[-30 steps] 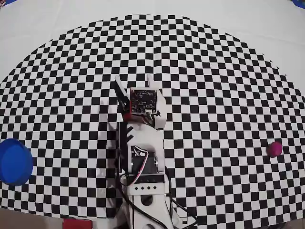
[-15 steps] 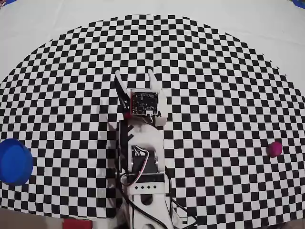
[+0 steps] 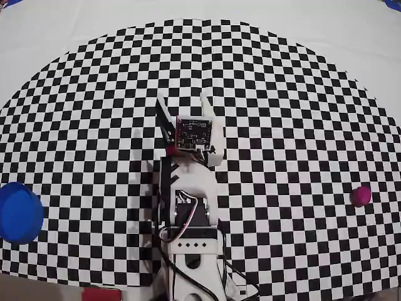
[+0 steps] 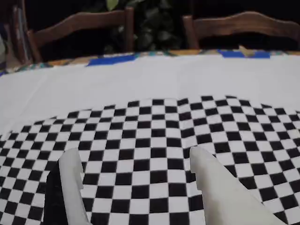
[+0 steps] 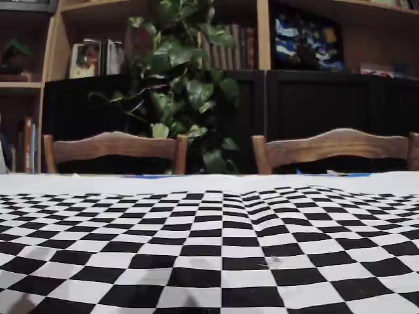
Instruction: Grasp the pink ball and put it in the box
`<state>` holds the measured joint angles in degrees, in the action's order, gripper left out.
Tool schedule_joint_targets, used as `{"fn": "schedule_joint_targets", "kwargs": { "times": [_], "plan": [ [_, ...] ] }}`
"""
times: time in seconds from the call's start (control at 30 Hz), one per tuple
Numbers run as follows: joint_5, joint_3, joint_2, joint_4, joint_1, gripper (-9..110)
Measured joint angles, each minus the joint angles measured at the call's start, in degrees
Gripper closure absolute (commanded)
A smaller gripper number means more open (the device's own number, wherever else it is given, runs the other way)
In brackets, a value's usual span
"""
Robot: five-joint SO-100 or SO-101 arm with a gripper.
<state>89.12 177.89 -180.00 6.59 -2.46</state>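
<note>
Tool point(image 3: 183, 97) was wide open and empty, both white fingers spread over the checkered table point(image 3: 282, 94) near the middle, pointing away from the arm's base in the overhead view. Wrist view showed the same: two fingers point(image 4: 211, 178) apart with only checkered cloth between them, nothing gripped.

Ball point(image 3: 360, 195) sat far off at the right edge of the overhead view, well apart from the tool, alone on the cloth. It did not show in the wrist or fixed views. Box point(image 3: 19, 212), a blue round tub, was at the opposite, left edge, partly cut off.

Ball looked small, round and smooth, probably light; material unclear, could be foam or plastic. Likely to roll if nudged, since the cloth is flat. Best hold, by my read: fingers either side of its widest part, coming down from above and centred, so it doesn't squirt out. The open span looked ample for it.

Chairs point(image 5: 114, 147) and a plant point(image 5: 177, 72) stood behind the table.
</note>
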Motion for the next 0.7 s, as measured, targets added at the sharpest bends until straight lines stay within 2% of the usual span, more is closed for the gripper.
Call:
{"fn": "schedule_joint_targets", "kwargs": {
  "times": [0.7],
  "plan": [
    [0.0, 0.0, 1.05, -0.97, -15.29, 75]
  ]
}}
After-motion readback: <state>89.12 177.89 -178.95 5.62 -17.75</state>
